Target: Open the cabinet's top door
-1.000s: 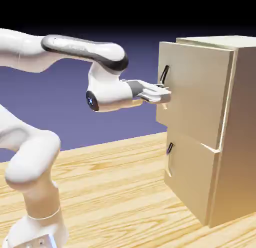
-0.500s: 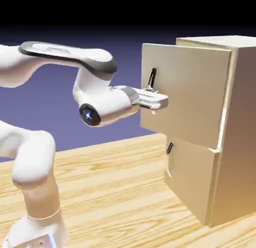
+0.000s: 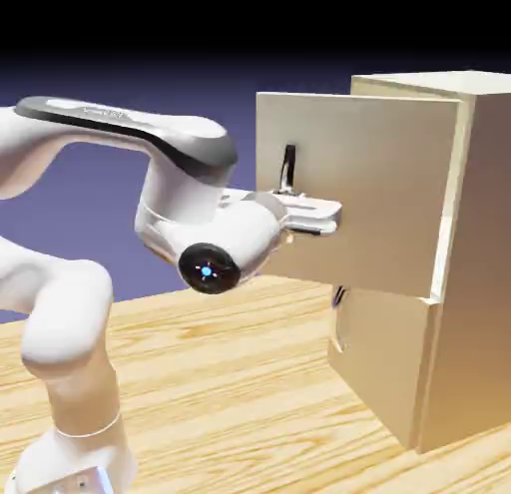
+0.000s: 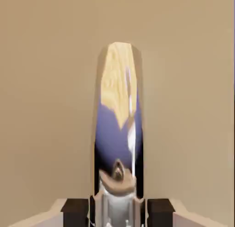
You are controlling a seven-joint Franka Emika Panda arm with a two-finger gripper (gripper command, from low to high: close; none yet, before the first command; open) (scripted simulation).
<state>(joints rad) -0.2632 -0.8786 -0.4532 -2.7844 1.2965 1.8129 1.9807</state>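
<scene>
On the wooden table (image 3: 220,382), blue-violet backdrop (image 3: 100,198) behind, stands the cabinet (image 3: 479,252).

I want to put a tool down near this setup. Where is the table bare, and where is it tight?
The table is bare between the arm's base and the cabinet, and in front. It is tight by the top door, swung out, where the claw is shut on its handle.
</scene>
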